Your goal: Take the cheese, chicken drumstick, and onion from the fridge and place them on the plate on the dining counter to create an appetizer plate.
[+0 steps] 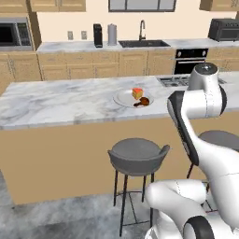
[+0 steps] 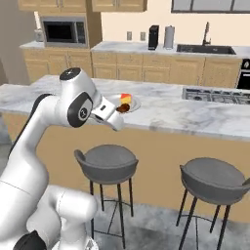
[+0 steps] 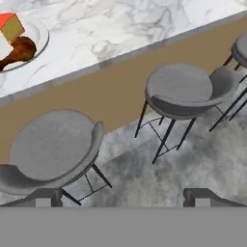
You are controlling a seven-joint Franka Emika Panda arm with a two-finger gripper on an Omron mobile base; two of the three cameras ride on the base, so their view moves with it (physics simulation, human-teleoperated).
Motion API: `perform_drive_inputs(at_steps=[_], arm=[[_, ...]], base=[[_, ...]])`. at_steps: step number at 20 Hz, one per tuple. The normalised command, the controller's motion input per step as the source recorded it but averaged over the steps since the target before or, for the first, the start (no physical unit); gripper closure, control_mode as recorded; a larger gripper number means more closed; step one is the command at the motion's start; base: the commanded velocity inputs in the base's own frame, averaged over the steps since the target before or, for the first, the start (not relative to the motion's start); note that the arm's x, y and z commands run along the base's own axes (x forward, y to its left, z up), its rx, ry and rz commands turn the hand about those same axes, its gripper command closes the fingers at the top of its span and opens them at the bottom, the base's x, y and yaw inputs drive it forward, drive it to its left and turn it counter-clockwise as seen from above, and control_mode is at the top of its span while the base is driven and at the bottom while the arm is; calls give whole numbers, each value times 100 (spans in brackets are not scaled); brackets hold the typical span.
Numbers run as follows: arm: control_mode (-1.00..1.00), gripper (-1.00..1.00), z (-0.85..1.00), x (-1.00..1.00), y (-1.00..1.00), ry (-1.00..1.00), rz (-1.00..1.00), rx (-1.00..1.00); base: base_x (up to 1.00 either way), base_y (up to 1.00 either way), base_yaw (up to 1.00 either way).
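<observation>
With jaws apart and empty, the gripper faces the stools; the plate lies up-left, onion absent.

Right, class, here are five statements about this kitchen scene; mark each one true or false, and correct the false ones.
1. The cheese lies on the plate. True.
2. The plate stands on the wall counter beside the sink. False: it stands on the dining counter.
3. The gripper holds the chicken drumstick. False: its jaws are open and empty above the stools, and the chicken drumstick lies on the plate next to the cheese.
4. Grey round stools stand in front of the dining counter. True.
5. A red onion sits on the plate with the cheese. False: the plate bears cheese and drumstick, no onion.
</observation>
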Motion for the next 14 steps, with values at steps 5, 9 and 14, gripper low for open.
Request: perform_drive_inputs(at_steps=[5,9,14], arm=[[100,-100,0,0,0,0,0,0],[100,-100,0,0,0,0,0,0],[100,-100,0,0,0,0,0,0]], base=[[-24,0,-90],[-11,0,-91],[-2,-1,-87]])
